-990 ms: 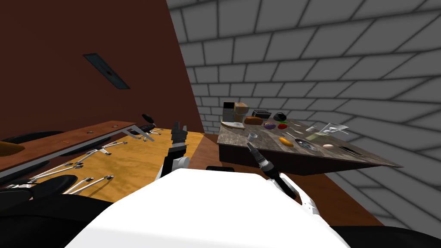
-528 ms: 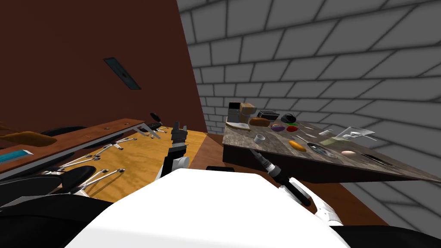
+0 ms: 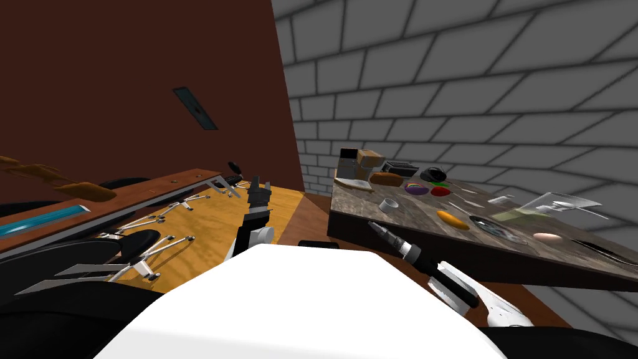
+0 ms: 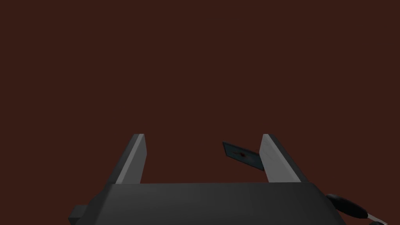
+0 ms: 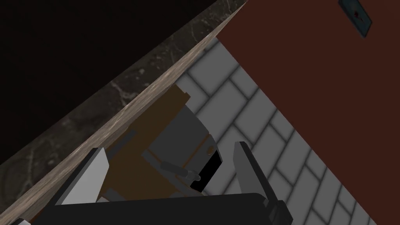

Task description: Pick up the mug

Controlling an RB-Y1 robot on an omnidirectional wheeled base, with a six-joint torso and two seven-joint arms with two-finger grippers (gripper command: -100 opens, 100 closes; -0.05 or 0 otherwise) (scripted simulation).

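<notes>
The mug (image 3: 389, 204) is a small pale grey cup standing near the front left of a marbled counter (image 3: 416, 219). My right gripper (image 3: 372, 225) reaches up from the lower right and sits just in front of and below the counter's front edge, short of the mug. In the right wrist view the right gripper (image 5: 168, 150) stands open with nothing between its fingers, looking past the counter's edge (image 5: 129, 105) at a grey and brown machine (image 5: 179, 133). My left gripper (image 3: 258, 186) is held up left of the counter; its wrist view shows the left gripper (image 4: 202, 136) open and empty.
Behind the mug stand a coffee machine (image 3: 350, 163), a brown loaf (image 3: 386, 179), a toaster (image 3: 400, 167), a black kettle (image 3: 432, 175) and a purple bowl (image 3: 415, 188). An orange item (image 3: 452, 219), a dark plate (image 3: 492, 225) and an egg (image 3: 547, 237) lie to its right. A brown table (image 3: 134, 196) with metal-legged chairs stands on the left.
My view has swung, so the counter now lies further right and nearer. The right gripper sits lower and further left of the mug than before, still open. The left arm has held still.
</notes>
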